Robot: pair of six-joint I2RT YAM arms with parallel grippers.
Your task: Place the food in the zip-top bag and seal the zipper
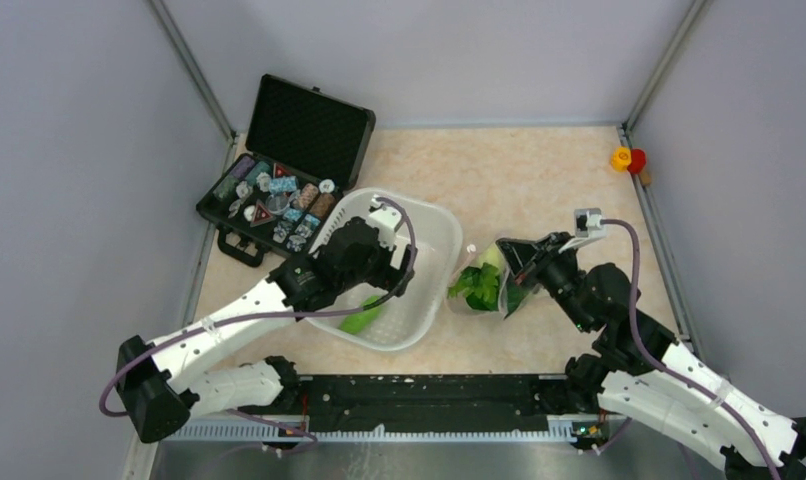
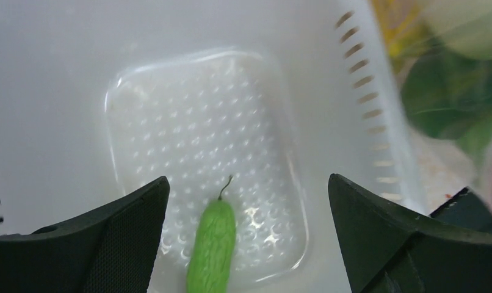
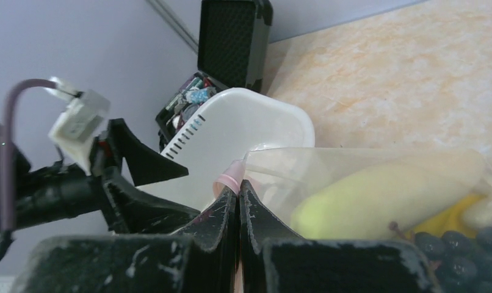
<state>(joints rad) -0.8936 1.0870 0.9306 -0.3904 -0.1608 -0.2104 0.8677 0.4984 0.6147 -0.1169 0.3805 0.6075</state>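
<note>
Your left gripper [image 2: 248, 180] hangs, jaws wide apart, over the cucumber [image 2: 212, 247] in the tub [image 2: 60, 91]. Right of it, your right gripper [image 3: 238, 192] is clamped on the zipper [image 3: 228, 180] of the zip-top bag [image 3: 292, 171].

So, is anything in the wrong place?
Yes. The cucumber lies alone in the tub, while the other veggies are in the bag. The open left gripper hovers over it. The right gripper pinches the bag's mouth.
</note>
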